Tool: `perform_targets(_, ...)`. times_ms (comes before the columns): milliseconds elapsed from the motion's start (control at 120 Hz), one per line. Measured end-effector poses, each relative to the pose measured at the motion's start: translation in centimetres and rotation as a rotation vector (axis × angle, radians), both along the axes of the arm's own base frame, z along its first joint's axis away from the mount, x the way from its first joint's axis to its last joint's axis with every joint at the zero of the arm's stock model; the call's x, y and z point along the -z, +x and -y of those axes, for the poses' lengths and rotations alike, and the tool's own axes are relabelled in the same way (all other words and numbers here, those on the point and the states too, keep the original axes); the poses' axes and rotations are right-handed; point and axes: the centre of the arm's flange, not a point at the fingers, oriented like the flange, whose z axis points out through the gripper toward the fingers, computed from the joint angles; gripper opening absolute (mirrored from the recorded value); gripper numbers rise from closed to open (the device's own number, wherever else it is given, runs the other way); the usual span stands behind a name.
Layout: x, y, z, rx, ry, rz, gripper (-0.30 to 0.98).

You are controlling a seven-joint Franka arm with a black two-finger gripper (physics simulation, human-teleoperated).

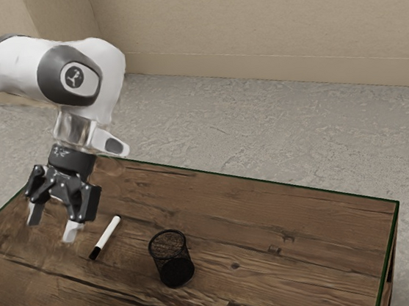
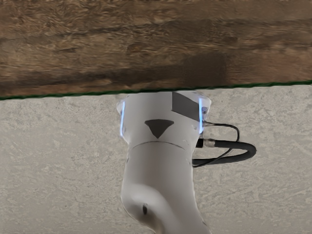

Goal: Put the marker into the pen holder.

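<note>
Biggest 1st: wall [image 1: 248, 15], plain beige, w/ grey mottled floor [image 1: 276, 130] at its foot. Then the counter [image 1: 310, 237], brown wood w/ dark grain & a thin green edge. Arm [image 1: 14, 67], mostly wht w/ dk grey parts, comes in from ext. view's upper L & bends down over the counter. Wrist view has the counter's edge plus the arm's pale base [image 2: 158, 161], w/ blue light strips & a blk cable [image 2: 246, 148] looping off one side. Hand [image 1: 52, 225], blk w/ pale tips, points down above the counter, fingers spread well apart. Pen holder [image 1: 174, 263], blk mesh cup, stands upright on the counter. Marker [image 1: 107, 236], wht barrel w/ one blk end, lies flat on the counter b/w hand & pen holder in ext. view, apart from both.
</note>
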Motion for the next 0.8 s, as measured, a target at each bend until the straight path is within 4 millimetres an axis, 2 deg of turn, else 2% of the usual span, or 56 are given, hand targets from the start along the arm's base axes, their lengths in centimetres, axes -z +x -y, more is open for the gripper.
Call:
perform_targets(25,-3.2,2.9,0.8,0.021,-0.005,0.155,0.67)
perform_targets(67,-6.4,6.7,1.9,0.042,-0.017,0.333,0.67)
perform_targets(100,-8.0,8.4,2.6,0.057,-0.024,0.433,0.67)
perform_targets(133,-8.1,9.5,3.4,0.075,-0.026,0.490,0.67)
perform_targets(167,-5.7,10.2,4.1,0.089,-0.022,0.489,0.67)
perform_targets(200,-0.9,10.6,4.9,0.106,-0.024,0.452,0.67)
perform_targets(225,3.5,10.2,5.1,0.109,-0.036,0.417,0.67)
perform_targets(250,7.1,9.6,4.6,0.098,-0.048,0.397,0.67)
perform_targets(292,12.2,9.0,1.8,0.036,-0.065,0.385,0.67)
perform_targets(317,14.5,9.1,-1.1,-0.026,-0.072,0.394,0.66)
perform_targets(342,16.0,9.4,-4.3,-0.094,-0.076,0.419,0.66)
perform_targets(400,17.5,10.2,-10.9,-0.214,-0.079,0.514,0.67)
perform_targets(450,18.9,11.1,-13.6,-0.246,-0.090,0.592,0.67)
perform_targets(500,20.0,12.1,-13.9,-0.224,-0.107,0.657,0.66)
perform_targets(600,20.1,13.5,-14.0,-0.140,-0.140,0.767,0.49)
perform_targets(800,20.8,14.3,-16.2,0.009,-0.175,0.857,0.30)
